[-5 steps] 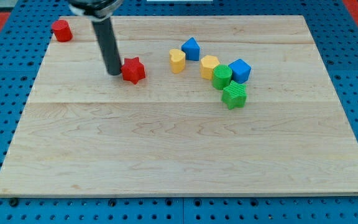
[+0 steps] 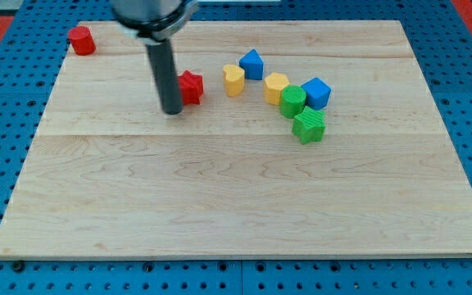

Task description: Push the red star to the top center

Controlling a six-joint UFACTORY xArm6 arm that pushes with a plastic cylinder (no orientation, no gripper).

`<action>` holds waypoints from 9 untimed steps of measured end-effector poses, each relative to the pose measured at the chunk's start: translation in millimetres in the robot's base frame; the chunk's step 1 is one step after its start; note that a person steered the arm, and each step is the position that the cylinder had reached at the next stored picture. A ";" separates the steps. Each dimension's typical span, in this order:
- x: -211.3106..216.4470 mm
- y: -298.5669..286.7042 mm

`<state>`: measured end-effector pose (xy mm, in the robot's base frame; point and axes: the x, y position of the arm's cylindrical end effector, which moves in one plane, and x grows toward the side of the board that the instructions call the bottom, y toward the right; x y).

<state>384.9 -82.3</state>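
Observation:
The red star (image 2: 191, 87) lies on the wooden board (image 2: 236, 197), in the upper middle-left part. My tip (image 2: 172, 110) is on the board just below and to the left of the star, and the dark rod hides the star's left edge. The star sits a short way to the left of the yellow block (image 2: 233, 79).
A red block (image 2: 81, 39) sits at the board's top left corner. To the right of the star is a cluster: a blue block (image 2: 252, 63), a second yellow block (image 2: 275, 86), a green block (image 2: 292, 100), a second blue block (image 2: 316, 92) and a second green block (image 2: 308, 125).
My tip has moved right and slightly down. The red star has shifted right and a little up, closer to the yellow block.

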 end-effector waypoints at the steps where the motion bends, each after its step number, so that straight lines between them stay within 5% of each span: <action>1: -53.8 16.3; 4: -75.0 -43.2; 7: -142.7 60.2; 9: -103.8 42.3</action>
<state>281.1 -40.0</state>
